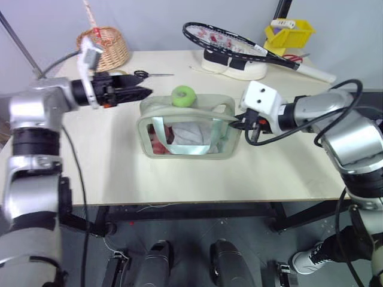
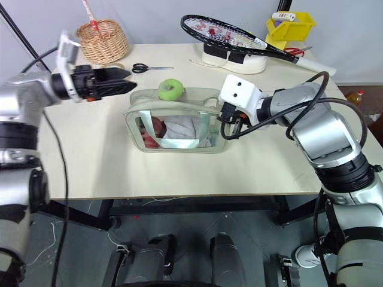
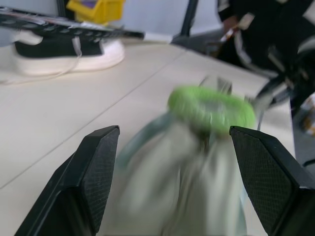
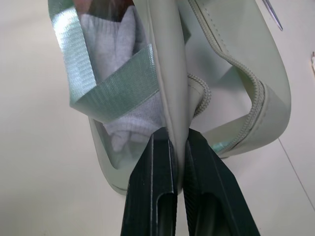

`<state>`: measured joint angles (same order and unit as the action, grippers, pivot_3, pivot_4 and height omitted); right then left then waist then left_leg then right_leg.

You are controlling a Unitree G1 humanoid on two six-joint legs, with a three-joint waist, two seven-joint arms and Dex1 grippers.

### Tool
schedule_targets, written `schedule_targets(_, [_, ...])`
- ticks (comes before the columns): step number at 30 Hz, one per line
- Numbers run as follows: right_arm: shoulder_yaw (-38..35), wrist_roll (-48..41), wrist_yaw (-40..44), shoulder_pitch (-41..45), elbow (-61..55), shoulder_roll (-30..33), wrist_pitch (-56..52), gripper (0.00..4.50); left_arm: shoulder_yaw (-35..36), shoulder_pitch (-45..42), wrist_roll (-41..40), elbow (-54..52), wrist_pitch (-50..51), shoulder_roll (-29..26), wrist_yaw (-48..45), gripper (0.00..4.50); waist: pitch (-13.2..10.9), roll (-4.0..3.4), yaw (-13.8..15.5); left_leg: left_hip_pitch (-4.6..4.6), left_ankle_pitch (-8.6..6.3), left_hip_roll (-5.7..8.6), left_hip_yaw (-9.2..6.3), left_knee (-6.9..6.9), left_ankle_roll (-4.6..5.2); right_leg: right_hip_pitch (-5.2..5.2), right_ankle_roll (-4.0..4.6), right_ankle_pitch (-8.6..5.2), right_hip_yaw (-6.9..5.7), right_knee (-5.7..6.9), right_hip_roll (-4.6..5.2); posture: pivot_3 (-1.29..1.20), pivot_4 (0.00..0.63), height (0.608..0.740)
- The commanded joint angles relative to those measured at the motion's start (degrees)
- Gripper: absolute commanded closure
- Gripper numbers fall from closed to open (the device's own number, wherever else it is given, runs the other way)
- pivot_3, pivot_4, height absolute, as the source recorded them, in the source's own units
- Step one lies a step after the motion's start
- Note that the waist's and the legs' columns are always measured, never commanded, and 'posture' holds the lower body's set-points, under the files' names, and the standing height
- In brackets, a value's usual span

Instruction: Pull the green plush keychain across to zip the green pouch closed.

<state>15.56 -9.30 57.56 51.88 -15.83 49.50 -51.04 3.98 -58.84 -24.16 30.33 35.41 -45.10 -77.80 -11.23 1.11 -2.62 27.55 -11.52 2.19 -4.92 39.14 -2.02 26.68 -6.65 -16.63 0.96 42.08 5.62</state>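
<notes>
A: Left hand [image 3: 172, 182]?
B: Fingers standing wide apart, gripping nothing, hovering above the surface [image 1: 197, 173] just left of the green pouch [image 1: 188, 128].
A: Keychain?
B: The green plush keychain [image 1: 183, 95] is sitting on the pouch top, right of the left hand, apart from it, well left of the right hand.
A: Right hand [image 4: 178, 147]?
B: Fingers pinching together on the pouch's right end wall, pouch lying to its left.
</notes>
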Motion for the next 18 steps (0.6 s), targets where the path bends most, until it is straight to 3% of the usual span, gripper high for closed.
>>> schedule_targets(1, [-1.67,0.05,-0.78,0.56,-1.12,0.42,-0.28,4.50,1.47,4.70,-4.20,-7.81,0.23,-2.05,-6.81,0.54,0.00,0.00,0.21,0.00,0.00,0.00,-0.01,0.00,0.00,-0.01,0.01,0.00,-0.01,-0.01,0.00,0.00,0.150,0.659])
schedule_targets(3, [-1.58,0.00,-0.86,0.61,-0.96,0.30,-0.32,4.50,-0.01,7.92,-3.82,-10.58,-0.71,-2.03,-8.02,0.54,0.00,0.01,0.44,0.00,0.00,0.00,-0.09,0.04,0.00,-0.10,0.02,-0.01,-0.06,-0.05,0.01,0.00,0.150,0.659])
schedule_targets(6, [-1.41,-0.04,-1.01,0.87,-0.72,0.04,-0.48,4.50,-2.30,9.32,-1.25,-9.71,-2.60,-0.55,-6.61,1.45,0.01,0.01,0.65,0.00,0.00,0.01,-0.09,0.04,0.00,-0.13,0.02,-0.01,-0.07,-0.08,0.03,0.00,0.150,0.659])
schedule_targets(12, [-2.10,-0.81,-0.92,0.94,-1.75,0.07,-1.47,4.50,-3.72,9.70,1.19,-8.60,-5.59,1.11,-4.59,4.48,0.01,0.01,0.48,-0.02,0.00,0.02,-0.04,0.04,0.00,-0.11,0.02,-0.01,-0.05,-0.06,0.04,0.00,0.150,0.659])
schedule_targets(15, [-2.43,-1.32,-0.95,0.78,-2.31,0.18,-2.33,4.50,-4.30,9.64,2.53,-7.74,-7.40,1.15,-4.26,4.48,0.01,0.01,0.49,-0.02,0.00,0.03,-0.04,0.04,0.00,-0.12,0.01,-0.01,-0.05,-0.06,0.04,0.00,0.150,0.659])
schedule_targets(18, [-3.22,-2.94,-0.55,0.86,-3.32,0.40,-4.41,3.36,-4.58,8.99,4.51,-5.93,-9.53,1.93,-1.41,4.50,0.01,0.01,0.55,-0.05,0.00,0.03,-0.05,0.04,0.00,-0.13,0.01,0.00,-0.05,-0.06,0.04,0.00,0.150,0.659])
